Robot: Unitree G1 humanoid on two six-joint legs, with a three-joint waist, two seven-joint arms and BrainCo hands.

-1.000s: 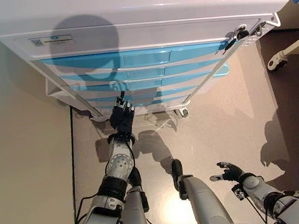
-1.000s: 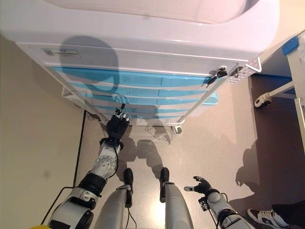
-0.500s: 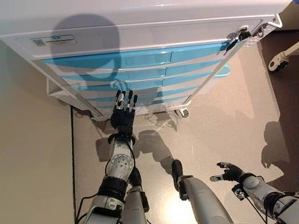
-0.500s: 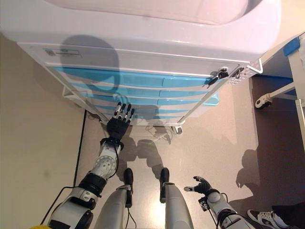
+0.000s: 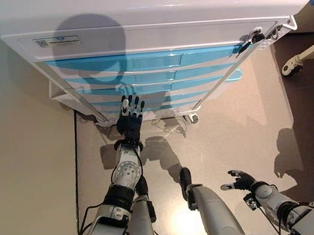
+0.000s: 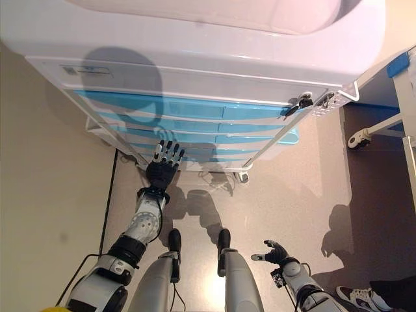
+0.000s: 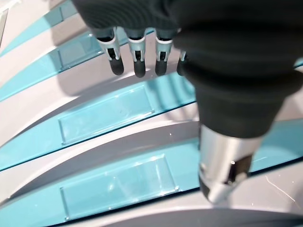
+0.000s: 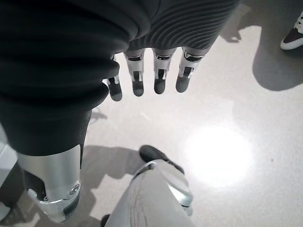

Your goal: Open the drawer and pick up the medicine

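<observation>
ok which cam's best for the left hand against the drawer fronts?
Left wrist view: the left hand shows straight fingers right before the blue drawer fronts, contact unclear. Both eye views show it small and from above; the right wrist view shows only the right hand over floor.

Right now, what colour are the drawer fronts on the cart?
Light blue drawer fronts between white dividers, with clear label holders; the left wrist view shows it best.

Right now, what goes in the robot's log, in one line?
step: reaching | left hand: open, at drawers | drawers: closed | right hand: open, idle | medicine: unseen
</observation>
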